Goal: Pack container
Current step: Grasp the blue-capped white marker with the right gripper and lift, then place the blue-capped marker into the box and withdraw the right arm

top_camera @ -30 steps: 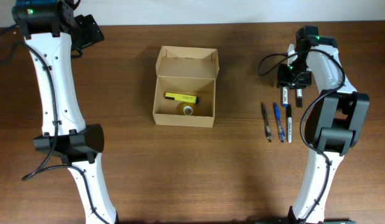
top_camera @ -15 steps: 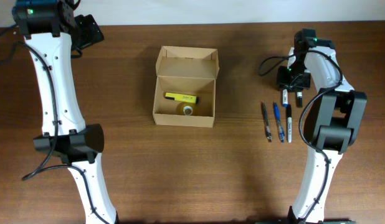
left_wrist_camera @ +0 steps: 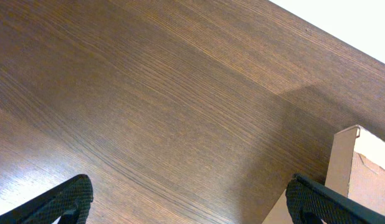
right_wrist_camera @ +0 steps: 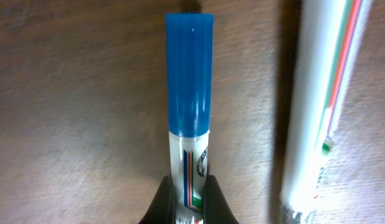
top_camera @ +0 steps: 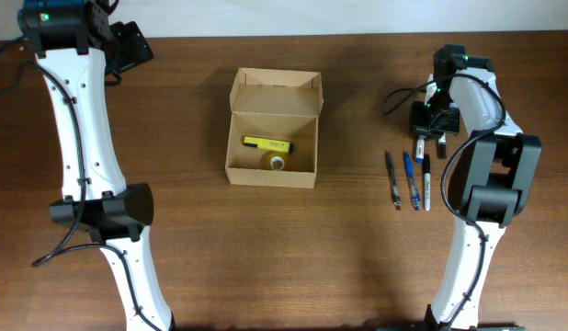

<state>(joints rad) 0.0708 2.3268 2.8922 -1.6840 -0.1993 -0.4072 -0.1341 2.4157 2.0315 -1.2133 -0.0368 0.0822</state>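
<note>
The container (top_camera: 273, 172) is an open tan cardboard box at table centre with its flap lid standing at the back. A yellow highlighter (top_camera: 266, 143) and a tape roll (top_camera: 278, 163) lie inside it. My right gripper (top_camera: 430, 122) is at the far right, shut on a blue-capped marker (right_wrist_camera: 189, 74) at table level. A second white marker (right_wrist_camera: 326, 93) lies just to its right. My left gripper (left_wrist_camera: 192, 208) is open and empty over bare wood at the far left; the box corner (left_wrist_camera: 357, 168) shows at its right.
Three pens (top_camera: 410, 179) lie side by side on the table just in front of the right gripper. The table's back edge meets a white wall (top_camera: 357, 14). The left arm (top_camera: 82, 110) stretches along the left side.
The right gripper has shifted slightly over the markers. The left arm, the box and the pens have not moved.
</note>
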